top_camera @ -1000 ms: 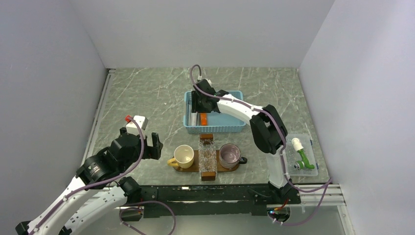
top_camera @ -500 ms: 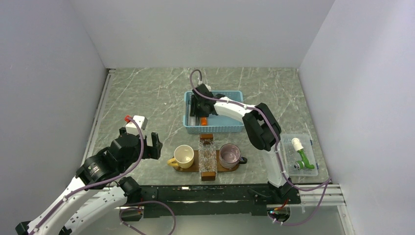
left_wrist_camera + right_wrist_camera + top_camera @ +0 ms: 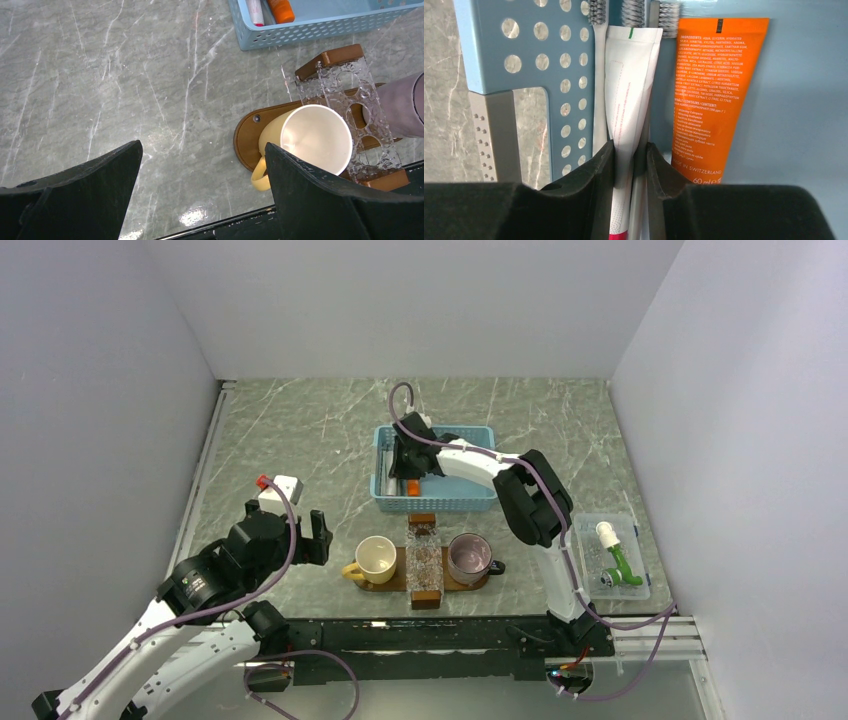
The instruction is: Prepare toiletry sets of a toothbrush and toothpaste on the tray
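Since a second ago, the right arm has folded lower into the basket and its jaws have come nearer together; the left arm has not moved. Now the right gripper [image 3: 629, 147] stands narrow, and between its jaws we see two things pressed side by side: the flat white toothpaste tube [image 3: 629, 75] and the slim grey-blue toothbrush [image 3: 639, 200]. Just left of them lies a second, white toothbrush [image 3: 599, 100], against the perforated wall of the light-blue plastic basket [image 3: 529, 50]. Just right lies the flat orange toothpaste tube [image 3: 714, 100].

We judge that the danger is this double grip. The soft tube can give under pressure, so the thin handle may slip out during the lift, or both may rise and one may fall. The left finger could also drag the white brush.

The left gripper [image 3: 201, 150] hangs wide open and holds nothing, beside the cream ceramic mug [image 3: 315, 140] on the dark-brown wooden tray [image 3: 245, 135], which lies in front of the basket.
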Action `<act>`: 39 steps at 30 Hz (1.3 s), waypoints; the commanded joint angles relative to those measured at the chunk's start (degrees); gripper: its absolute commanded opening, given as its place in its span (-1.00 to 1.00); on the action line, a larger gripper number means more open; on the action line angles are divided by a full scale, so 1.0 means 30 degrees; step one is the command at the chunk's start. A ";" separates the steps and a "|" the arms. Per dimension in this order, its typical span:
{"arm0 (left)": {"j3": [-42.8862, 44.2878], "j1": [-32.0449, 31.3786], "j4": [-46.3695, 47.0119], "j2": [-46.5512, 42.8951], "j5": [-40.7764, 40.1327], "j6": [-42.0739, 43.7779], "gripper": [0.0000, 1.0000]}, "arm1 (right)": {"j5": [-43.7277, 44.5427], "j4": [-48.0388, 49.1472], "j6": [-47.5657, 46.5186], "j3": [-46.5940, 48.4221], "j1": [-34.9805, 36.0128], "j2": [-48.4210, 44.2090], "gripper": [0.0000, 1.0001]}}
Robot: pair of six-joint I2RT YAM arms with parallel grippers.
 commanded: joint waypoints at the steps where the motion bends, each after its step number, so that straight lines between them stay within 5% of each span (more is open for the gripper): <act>1: 0.0410 -0.0078 0.0296 0.0117 -0.0292 -0.0105 0.98 | 0.0179 0.0638 -0.0024 -0.0430 0.0016 -0.0413 -0.72; 22: 0.0435 -0.0067 0.0325 0.0464 -0.0132 -0.0036 0.98 | 0.5369 0.0093 -0.2917 -0.2966 -0.0071 -0.6002 -0.87; 39: 0.0397 -0.0033 0.0405 0.0560 -0.0013 0.0010 0.98 | 0.5208 -0.1289 -0.6369 -0.4498 -0.1719 -0.5881 -0.81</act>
